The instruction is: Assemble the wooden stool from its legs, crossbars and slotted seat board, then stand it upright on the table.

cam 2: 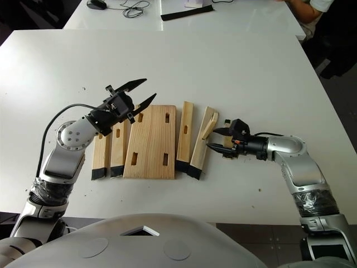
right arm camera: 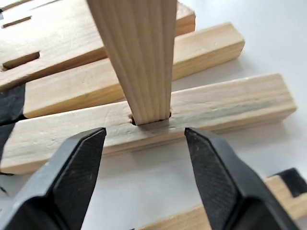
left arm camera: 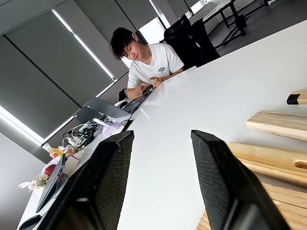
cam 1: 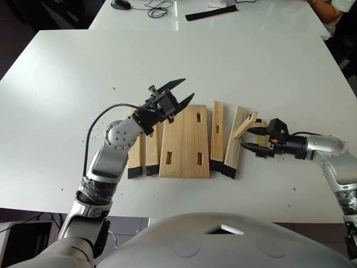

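Note:
The slotted seat board [cam 1: 184,142] lies flat on the white table [cam 1: 83,67]. Two black-tipped legs [cam 1: 144,153] lie along its left side, and two more legs [cam 1: 217,137] [cam 1: 234,142] along its right. A short crossbar [cam 1: 245,125] stands tilted in the slot of the rightmost leg [right arm camera: 216,108]. My left gripper [cam 1: 178,92] hangs open above the board's far left corner, holding nothing. My right gripper [cam 1: 252,138] is open low over the table, its fingertips either side of the crossbar's [right arm camera: 139,57] base without touching it. Another wooden piece [cam 1: 261,152] lies under the right gripper.
A second white table [cam 1: 251,17] stands behind, carrying a mouse [cam 1: 120,4], cables and a black strip [cam 1: 211,12]. Small wood crumbs dot the table near the left arm. Wide bare tabletop lies beyond the parts; the near edge runs close below them.

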